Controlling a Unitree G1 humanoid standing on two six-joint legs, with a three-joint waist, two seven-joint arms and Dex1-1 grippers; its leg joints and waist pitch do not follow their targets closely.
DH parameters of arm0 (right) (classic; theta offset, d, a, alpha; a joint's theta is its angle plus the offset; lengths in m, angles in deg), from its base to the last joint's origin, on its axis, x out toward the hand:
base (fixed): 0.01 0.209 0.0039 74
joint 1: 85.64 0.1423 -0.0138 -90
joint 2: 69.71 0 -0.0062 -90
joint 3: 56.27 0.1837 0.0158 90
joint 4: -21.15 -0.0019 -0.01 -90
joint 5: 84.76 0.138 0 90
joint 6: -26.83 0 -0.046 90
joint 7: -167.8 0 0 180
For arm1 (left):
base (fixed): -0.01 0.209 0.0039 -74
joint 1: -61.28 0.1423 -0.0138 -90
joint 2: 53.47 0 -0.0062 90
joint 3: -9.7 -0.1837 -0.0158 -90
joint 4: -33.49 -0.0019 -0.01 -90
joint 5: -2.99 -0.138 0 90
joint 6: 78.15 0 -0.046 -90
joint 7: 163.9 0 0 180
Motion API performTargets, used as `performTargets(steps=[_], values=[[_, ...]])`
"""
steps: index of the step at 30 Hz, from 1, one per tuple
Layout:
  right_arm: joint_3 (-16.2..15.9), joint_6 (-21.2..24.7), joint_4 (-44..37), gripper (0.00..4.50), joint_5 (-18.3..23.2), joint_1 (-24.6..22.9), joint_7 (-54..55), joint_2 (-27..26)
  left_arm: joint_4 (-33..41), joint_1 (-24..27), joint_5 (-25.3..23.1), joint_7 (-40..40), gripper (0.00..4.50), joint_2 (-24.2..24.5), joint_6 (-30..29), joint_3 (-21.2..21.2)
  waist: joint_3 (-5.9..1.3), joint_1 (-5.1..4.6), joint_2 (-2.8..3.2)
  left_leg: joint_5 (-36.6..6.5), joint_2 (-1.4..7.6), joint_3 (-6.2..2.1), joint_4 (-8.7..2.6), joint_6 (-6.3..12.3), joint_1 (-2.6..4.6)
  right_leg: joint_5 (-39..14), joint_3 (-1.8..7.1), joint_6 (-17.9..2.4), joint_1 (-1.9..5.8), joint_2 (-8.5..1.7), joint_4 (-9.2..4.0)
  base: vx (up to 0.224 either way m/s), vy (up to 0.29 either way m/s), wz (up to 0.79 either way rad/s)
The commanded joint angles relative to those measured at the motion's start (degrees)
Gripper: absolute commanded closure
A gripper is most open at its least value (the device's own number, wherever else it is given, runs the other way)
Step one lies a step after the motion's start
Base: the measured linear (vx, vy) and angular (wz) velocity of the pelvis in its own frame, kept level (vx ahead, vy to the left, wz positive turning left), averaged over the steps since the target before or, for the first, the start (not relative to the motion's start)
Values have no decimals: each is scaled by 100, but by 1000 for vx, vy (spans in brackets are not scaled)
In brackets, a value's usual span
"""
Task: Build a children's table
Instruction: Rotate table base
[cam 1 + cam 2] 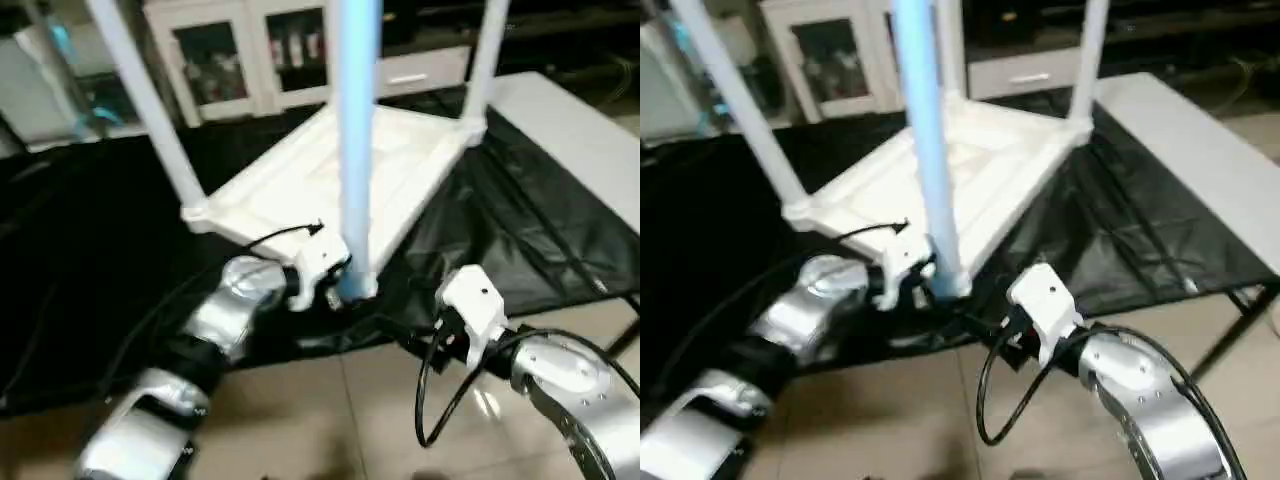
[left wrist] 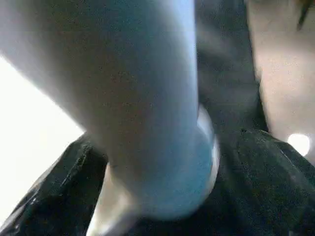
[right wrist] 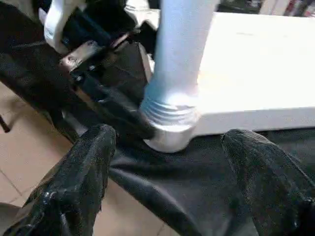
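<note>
With the tabletop [image 1: 330, 175] lying underside-up on the black-covered desk [image 1: 80, 250], you see from the head views four legs standing in corner sockets: the near leg [image 1: 355, 140] at the corner closest to the desk's front edge, one leg [image 1: 150, 110] at the tabletop's left corner, one [image 1: 485, 60] at the right corner, one at the far corner. Your left gripper [image 1: 335, 290] sits right at the base of the near leg, at the desk's front edge. Your right gripper [image 1: 445, 335] hangs just off that edge, over the tiled floor [image 1: 330, 420], near the same corner but apart from it.

Left wrist view: the near leg's base fills the frame, very close; you see a finger on each side of it, but grip can't be told.

Right wrist view: the right fingers [image 3: 78, 182] stand wide apart, holding nothing. Between them, further off, you see the near leg seated in its socket [image 3: 170, 135], with the left gripper against the socket's left side.
</note>
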Motion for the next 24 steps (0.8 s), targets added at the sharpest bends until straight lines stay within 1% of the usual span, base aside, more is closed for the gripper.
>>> performTargets(steps=[1, 2, 3, 4, 5, 6, 7, 10, 11, 12, 13, 14, 15, 16, 17, 18, 19, 20, 21, 22, 23, 24], values=[[-65, 35, -49, 72, 0, 99, -66, -6, -118, 5, -155, -160, 4, 33, -58, 14, -260, -6, -155, -2631, 281, -186, -607, 77, 9, -2771, 27, -575, 126, -161, -506, 0, 0, 0], [-90, 39, -28, 72, -9, 142, -77, -9, -114, -3, -135, -313, 4, 43, -3, 112, -263, -10, -157, -2553, 288, -176, -601, 107, 10, -2630, 34, -654, 115, -161, -502, 0, 0, 0], [-108, 37, -4, 72, -21, 177, -92, -3, -99, -11, -152, -478, 4, 61, 18, 177, -271, -13, -153, -2405, 292, -163, -590, 163, -12, -2312, 33, -799, 130, -154, -474, 0, 0, 0], [-120, 29, 17, 72, -29, 198, -110, 12, -71, -17, -217, -627, 4, 93, 18, 194, -287, 6, -229, -2131, 304, -121, -580, 314, -28, -1956, 35, -950, 128, -145, -457, 0, 0, 0], [-123, 26, 20, 72, -29, 200, -115, 19, -58, -16, -248, -661, 4, 108, 21, 186, -287, 6, -229, -2131, 304, -121, -580, 314, -28, -1956, 35, -950, 128, -145, -457, 0, 0, 0], [-124, 22, 26, 72, -18, 207, -126, 30, 123, 47, -235, -526, 4, 188, -94, 170, -299, 16, -238, -2021, 314, -106, -562, 378, -21, -1779, 42, -1055, 131, -151, -444, 0, 0, 0], [-125, 22, 29, 72, -14, 212, -130, 32, 228, 83, -204, -447, 4, 223, -177, 162, -288, 25, -204, -2122, 327, -103, -578, 368, -18, -1829, 33, -1121, 121, -151, -424, 0, 0, 0], [-132, 23, 20, 72, 0, 246, -183, 47, 495, 150, -185, -270, 4, 321, -269, 146, -282, 26, -218, -2130, 332, -110, -587, 357, -32, -1792, 34, -1117, 128, -157, -415, 0, 0, 0], [-142, 7, -22, 72, 60, 278, -300, 74, 788, 196, -126, 34, 4, 480, -401, 123, -291, 28, -223, -2074, 341, -113, -583, 364, -36, -1671, 40, -1134, 139, -164, -399, 0, 0, 0], [-139, 1, -30, 72, 79, 289, -338, 88, 966, 225, -42, 264, 4, 578, -490, 108, -304, 33, -231, -1943, 346, -112, -581, 396, -41, -1491, 40, -1161, 148, -164, -379, 0, 0, 0], [-136, -3, -32, 72, 90, 297, -360, 97, 1083, 244, 19, 412, 4, 641, -544, 95, -309, 44, -219, -1827, 343, -103, -572, 435, -39, -1355, 42, -1193, 146, -164, -364, 0, 0, 0], [-130, 0, -20, 72, 89, 308, -360, 101, 1232, 265, 82, 607, 4, 738, -561, 67, -313, 51, -223, -1779, 347, -94, -568, 454, -29, -1295, 46, -1218, 140, -165, -365, 0, 0, 0], [-125, -5, 1, 72, 81, 317, -360, 105, 1392, 283, 170, 801, 4, 831, -559, 58, -327, 65, -215, -1617, 350, -78, -547, 499, -13, -1067, 49, -1285, 131, -157, -348, 51, -5, 4], [-118, -12, 26, 72, 75, 330, -367, 106, 1535, 289, 266, 957, 4, 901, -611, 61, -346, 102, -234, -1403, 355, -65, -533, 569, -2, -783, 49, -1368, 138, -153, -322, 55, -4, 4], [-111, -21, 48, 72, 69, 337, -379, 109, 1728, 260, 407, 1122, 4, 995, -759, 109, -359, 146, -219, -1195, 358, -49, -510, 643, 7, -541, 50, -1452, 143, -154, -286, 55, -4, 4], [-105, -30, 68, 72, 65, 344, -391, 109, 1839, 233, 496, 1210, 4, 1046, -869, 147, -370, 172, -205, -1054, 355, -46, -495, 690, 9, -391, 42, -1492, 150, -156, -266, 61, -2, 1], [-107, -46, 89, 72, 64, 354, -416, 116, 1846, 147, 484, 1224, 4, 1110, -937, 199, -384, 201, -200, -726, 353, -38, -472, 778, -6, -39, 26, -1564, 171, -147, -220, 61, 0, 0], [-109, -59, 107, 72, 67, 368, -434, 118, 1729, 39, 366, 1166, 4, 1169, -865, 221, -409, 250, -202, -448, 339, -17, -418, 877, 22, 280, 23, -1604, 158, -132, -193, 61, 0, 0], [-109, -59, 107, 72, 67, 368, -434, 118, 1729, 39, 366, 1166, 4, 1169, -865, 221, -418, 278, -200, -311, 333, -14, -401, 929, 14, 394, 22, -1614, 171, -136, -178, 0, 0, 0], [-119, -63, 94, 72, 101, 391, -497, 114, 1458, -102, 119, 991, 4, 1231, -705, 221, -425, 329, -202, -130, 325, 2, -376, 1021, 18, 519, 21, -1614, 160, -129, -173, 0, 0, 0], [-127, -63, 85, 72, 116, 401, -526, 114, 1350, -149, 23, 918, 4, 1253, -646, 212, -428, 347, -196, -95, 324, 6, -367, 1039, 21, 522, 23, -1617, 162, -135, -161, 0, 0, 0], [-150, -59, 13, 72, 202, 434, -633, 100, 1025, -266, -211, 730, 4, 1314, -417, 133, -415, 373, -193, -147, 314, 9, -368, 1058, 13, 374, 19, -1582, 167, -129, -182, 0, 0, 0]])
